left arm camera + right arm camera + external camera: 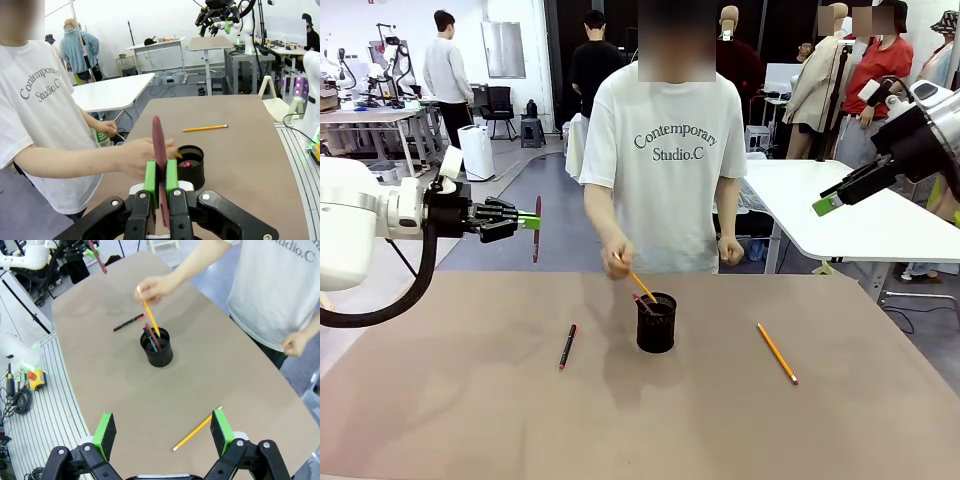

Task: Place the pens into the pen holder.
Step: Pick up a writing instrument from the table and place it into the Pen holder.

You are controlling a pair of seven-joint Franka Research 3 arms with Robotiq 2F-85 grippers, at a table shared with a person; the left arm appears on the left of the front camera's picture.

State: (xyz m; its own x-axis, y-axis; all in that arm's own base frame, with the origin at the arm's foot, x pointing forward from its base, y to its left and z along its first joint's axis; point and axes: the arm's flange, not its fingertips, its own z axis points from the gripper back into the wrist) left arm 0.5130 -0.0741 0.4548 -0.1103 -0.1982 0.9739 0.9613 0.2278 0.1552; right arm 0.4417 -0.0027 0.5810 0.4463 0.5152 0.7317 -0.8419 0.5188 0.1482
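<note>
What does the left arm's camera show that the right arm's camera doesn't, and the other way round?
Left wrist view: a close look at the left claw shut on the brownish-pink pen, upright between its green pads. Right wrist view: the right claw open above the table, and a black pen lying near the pen holder. Both: the holder, the person's hand holding an orange pencil with its lower end at the holder's mouth, and a yellow pencil lying on the table.

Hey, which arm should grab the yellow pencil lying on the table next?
Right. The right arm has open jaws, and the yellow pencil lies on its side of the pen holder. The left arm has its jaws shut on a brownish-pink pen.
</note>
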